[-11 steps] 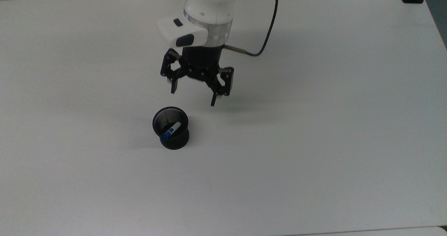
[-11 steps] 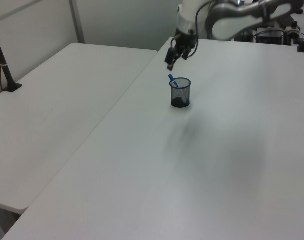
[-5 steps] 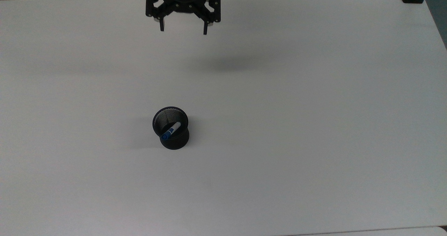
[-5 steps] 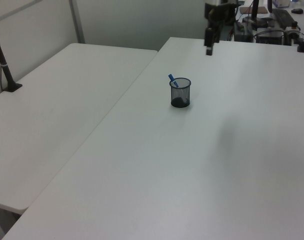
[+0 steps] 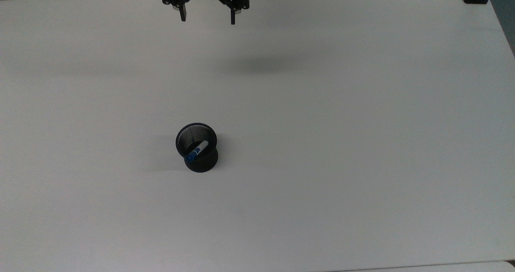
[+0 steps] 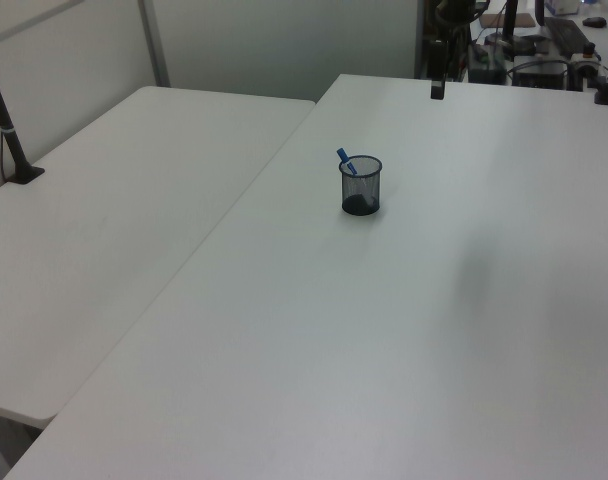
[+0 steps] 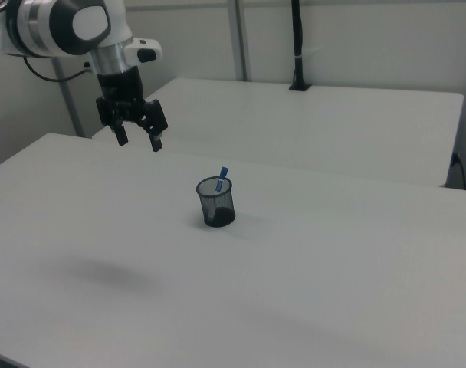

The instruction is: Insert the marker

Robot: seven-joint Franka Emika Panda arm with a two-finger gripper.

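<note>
My fingers (image 5: 206, 17) hang spread apart with nothing between them, high above the desk (image 5: 362, 143). In the right view they sit up at the right view's left, and the black mesh cup (image 7: 215, 202) stands well below them and off toward the right view's right.

The marker (image 5: 196, 150) is in that cup — leaning against the wall, its blue end poking above the rim, well apart from my fingers. I judge the insertion done, with nothing left for me to carry.

If I had to take it again, I would expect a light, stiff, smooth plastic barrel, rather slippery, so I would pinch it squarely across the blue end above the rim and lift straight up; a skewed pull could tip the cup, which looks light too.

The cup holds the marker and, as far as I can tell through the mesh, nothing else.
</note>
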